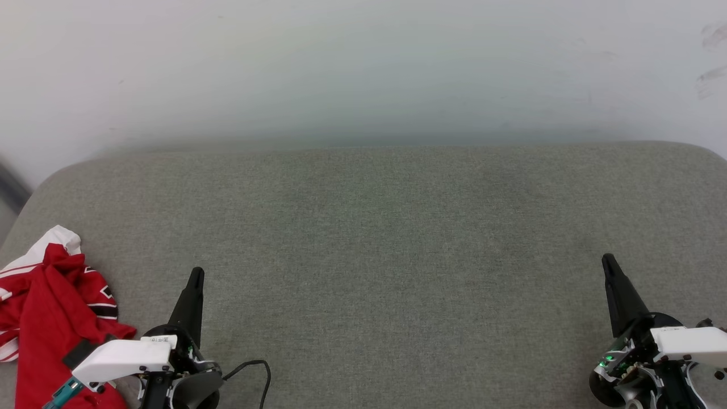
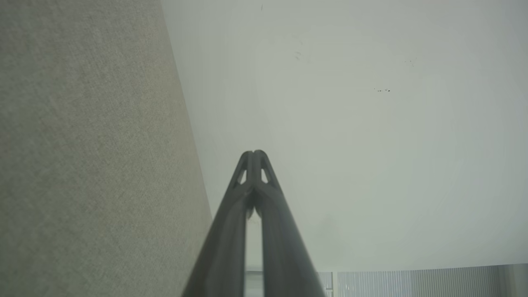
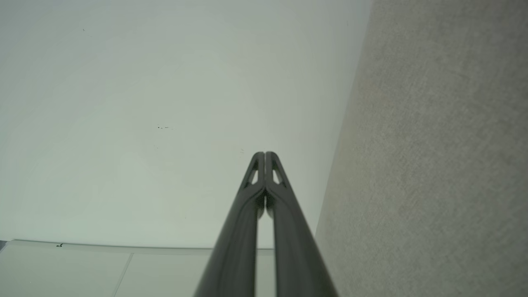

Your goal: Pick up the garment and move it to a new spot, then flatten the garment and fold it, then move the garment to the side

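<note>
At the near edge, the left gripper [image 1: 196, 272] has its 2 fingers pressed together on nothing, tips pointing toward the wall. A black cable [image 1: 257, 366] loops beside its wrist. The right gripper [image 1: 607, 259], well apart at the near right, is likewise closed and empty. The garment [image 1: 45, 307] lies crumpled on the grey cushion [image 1: 386, 227] at its near left corner, just left of the left gripper, red with white and striped trim showing. Beyond the cushion stands a white wall [image 1: 363, 68].
</note>
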